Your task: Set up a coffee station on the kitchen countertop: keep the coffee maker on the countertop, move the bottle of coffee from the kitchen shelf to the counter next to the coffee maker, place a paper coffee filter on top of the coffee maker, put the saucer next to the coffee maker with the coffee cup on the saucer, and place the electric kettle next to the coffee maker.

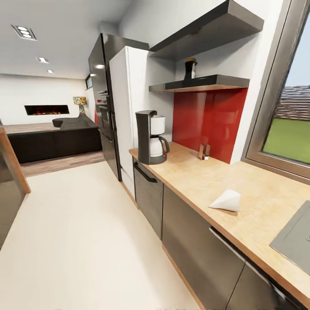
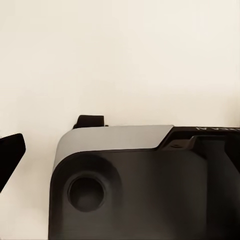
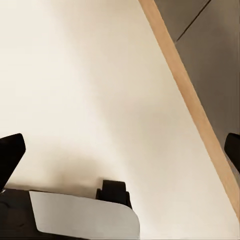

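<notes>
Cream floor (image 3: 100, 90) beside dark cabinets (image 3: 210, 60) (wooden plinth between)

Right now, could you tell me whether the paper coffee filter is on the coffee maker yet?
Not yet: the paper coffee filter lies on the countertop, well apart from the coffee maker.

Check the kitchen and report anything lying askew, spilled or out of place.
Nothing is spilled or damaged. The paper coffee filter lies tipped on its side on the countertop, well apart from the coffee maker. The bottle of coffee stands upright on the kitchen shelf.
</notes>
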